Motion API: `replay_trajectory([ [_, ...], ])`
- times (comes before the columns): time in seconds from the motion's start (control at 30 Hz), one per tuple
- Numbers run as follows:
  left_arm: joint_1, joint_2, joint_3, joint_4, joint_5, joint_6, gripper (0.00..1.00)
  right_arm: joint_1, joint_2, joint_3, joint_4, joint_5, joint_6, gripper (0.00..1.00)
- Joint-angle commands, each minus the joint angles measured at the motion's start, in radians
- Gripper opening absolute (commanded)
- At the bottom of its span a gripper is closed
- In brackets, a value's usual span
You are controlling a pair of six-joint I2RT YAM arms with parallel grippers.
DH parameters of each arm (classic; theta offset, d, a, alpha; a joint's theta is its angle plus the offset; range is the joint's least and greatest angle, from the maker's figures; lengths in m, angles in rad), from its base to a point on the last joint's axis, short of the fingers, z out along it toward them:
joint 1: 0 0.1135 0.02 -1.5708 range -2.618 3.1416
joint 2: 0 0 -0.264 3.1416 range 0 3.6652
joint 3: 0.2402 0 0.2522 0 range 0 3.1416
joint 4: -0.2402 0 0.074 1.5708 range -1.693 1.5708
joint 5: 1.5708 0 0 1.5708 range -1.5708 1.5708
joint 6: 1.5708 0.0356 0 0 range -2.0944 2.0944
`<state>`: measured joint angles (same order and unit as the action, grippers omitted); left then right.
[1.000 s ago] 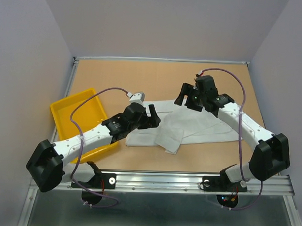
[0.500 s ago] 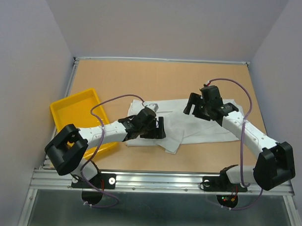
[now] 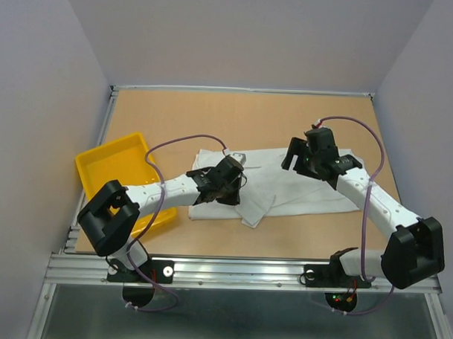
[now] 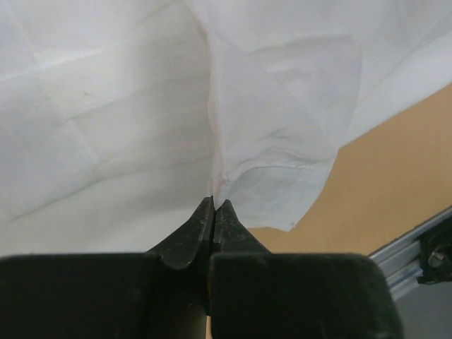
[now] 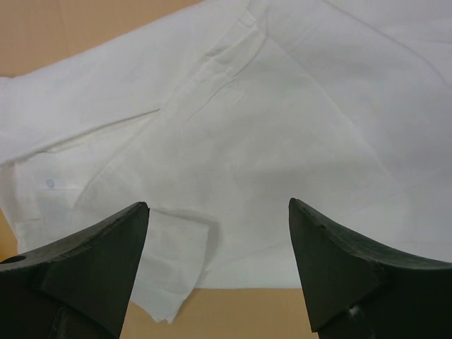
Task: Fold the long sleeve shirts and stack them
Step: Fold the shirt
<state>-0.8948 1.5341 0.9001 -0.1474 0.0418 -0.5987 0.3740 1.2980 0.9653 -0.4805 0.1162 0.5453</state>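
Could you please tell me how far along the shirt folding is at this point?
Early. Done: the white shirt lies on the table, loosely bunched, not neatly folded. In hand: the left claw is shut on a fold near its left end; the right claw hangs open over its right part. Left: finishing the folds and stacking; no stack shows.

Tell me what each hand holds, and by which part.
The left hand pinches a fabric fold of the white shirt near its near edge; the right hand is open, holding nothing.
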Motion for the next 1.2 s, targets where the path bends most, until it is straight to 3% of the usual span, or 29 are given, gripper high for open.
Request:
replay_trajectory([
  [0.0,0.011,-0.051,0.094,-0.162,-0.157,0.098,0.06,-0.015,-0.042,-0.017,0.016,0.051,-0.022,0.85],
  [0.1,0.056,-0.058,0.117,-0.218,-0.2,0.132,0.06,-0.021,-0.042,-0.01,0.014,0.053,-0.03,0.85],
  [0.3,0.145,-0.054,0.155,-0.28,-0.125,0.212,0.05,-0.03,-0.043,-0.013,0.013,0.066,-0.035,0.85],
  [0.67,0.169,-0.259,0.108,-0.4,0.154,0.275,0.05,-0.043,-0.013,0.018,0.014,0.123,-0.064,0.84],
  [0.93,0.168,-0.284,0.014,-0.363,0.315,0.272,0.05,-0.044,0.139,0.119,0.051,0.157,-0.108,0.84],
  [1.17,0.168,-0.259,-0.009,-0.365,0.29,0.278,0.05,-0.061,0.27,0.167,0.138,0.157,-0.123,0.8],
])
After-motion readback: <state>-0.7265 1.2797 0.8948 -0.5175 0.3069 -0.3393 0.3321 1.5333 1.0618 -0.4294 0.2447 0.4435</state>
